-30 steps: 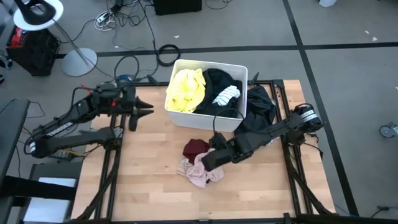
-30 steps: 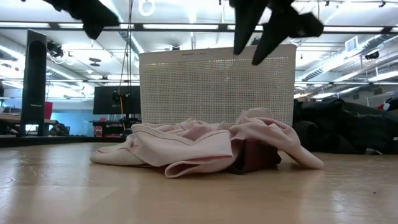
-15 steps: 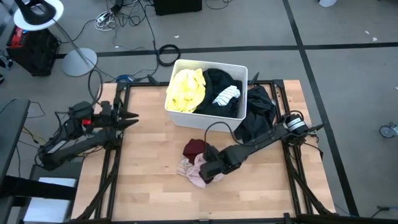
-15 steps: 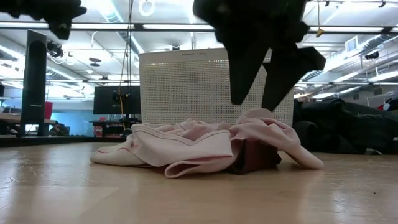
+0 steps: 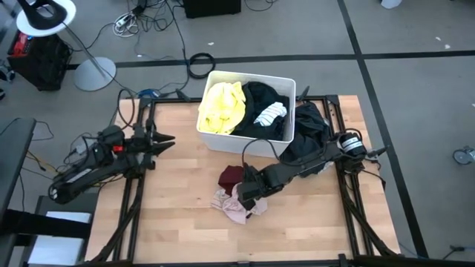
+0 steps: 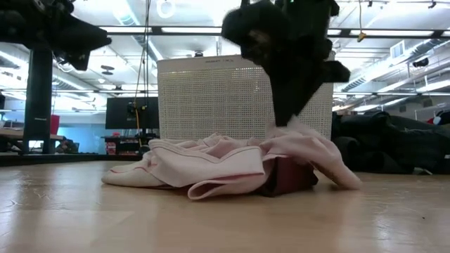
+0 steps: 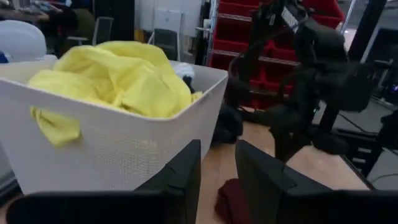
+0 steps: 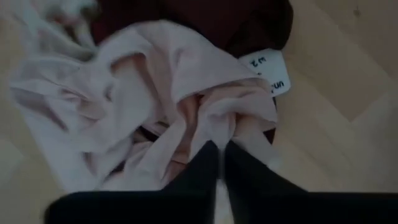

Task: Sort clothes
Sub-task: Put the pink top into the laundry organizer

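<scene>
A salmon pink garment [image 5: 231, 208] lies crumpled on the wooden table, partly over a maroon one [image 5: 231, 176]. My right gripper [image 5: 246, 195] points down at the pile and is closing on the pink cloth [image 8: 186, 93]. A white bin [image 5: 251, 76] at the table's far side holds yellow [image 5: 221, 106], black [image 5: 263, 96] and white-striped [image 5: 269, 113] clothes. My left gripper [image 5: 168, 139] hovers level near the table's left edge, open, pointing toward the bin [image 7: 124, 137]. Nothing is between its fingers. My right gripper is pinching a raised fold of the pink garment [image 8: 217, 127] between its two fingertips, near the garment's right end. The fingers come from above, slanting down. The fold stands a little up at the fingers [image 6: 292, 125]. The remaining cloth lies slack on the table and on the maroon garment.
A dark garment [image 5: 312, 127] hangs over the table's right side next to the bin. Bare wood [image 5: 185, 215] lies left of and in front of the pile. A white label [image 8: 266, 70] shows beside the pink cloth.
My right gripper has come down onto the pile and is closing on a pink fold. The left arm has sunk and drawn back toward the table's left edge, its gripper tipping to level.
</scene>
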`<state>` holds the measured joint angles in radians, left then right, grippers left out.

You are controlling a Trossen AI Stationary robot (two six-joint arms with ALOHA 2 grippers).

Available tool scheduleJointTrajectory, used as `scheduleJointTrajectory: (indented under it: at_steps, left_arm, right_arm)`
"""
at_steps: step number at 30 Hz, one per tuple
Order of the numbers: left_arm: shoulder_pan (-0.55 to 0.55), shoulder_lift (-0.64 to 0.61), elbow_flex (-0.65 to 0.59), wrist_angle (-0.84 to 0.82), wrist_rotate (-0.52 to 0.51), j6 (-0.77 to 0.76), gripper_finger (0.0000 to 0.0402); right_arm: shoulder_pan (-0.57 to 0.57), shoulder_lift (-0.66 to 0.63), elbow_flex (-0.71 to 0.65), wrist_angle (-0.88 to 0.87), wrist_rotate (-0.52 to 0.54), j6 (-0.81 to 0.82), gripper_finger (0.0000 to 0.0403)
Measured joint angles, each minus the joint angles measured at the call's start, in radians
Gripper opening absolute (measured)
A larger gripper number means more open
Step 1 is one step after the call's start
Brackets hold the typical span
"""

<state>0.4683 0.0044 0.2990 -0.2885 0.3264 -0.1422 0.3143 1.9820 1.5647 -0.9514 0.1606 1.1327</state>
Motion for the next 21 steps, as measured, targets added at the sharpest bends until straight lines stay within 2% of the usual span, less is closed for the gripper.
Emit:
scheduleJointTrajectory:
  at_steps: [8,14,21]
  left_arm:
    - [-0.002,0.001,-0.054,0.062,0.16,-0.051,0.0106]
    - [-0.062,0.001,-0.072,0.061,0.123,-0.051,0.0106]
    - [-0.176,0.005,-0.133,0.136,0.002,-0.074,0.0106]
  right_arm:
    - [-0.002,-0.096,0.006,-0.002,0.033,0.007,0.0004]
    - [0.0,-0.157,0.078,-0.089,0.092,0.006,0.0002]
    - [-0.018,-0.178,0.274,-0.263,0.163,-0.039,0.0001]
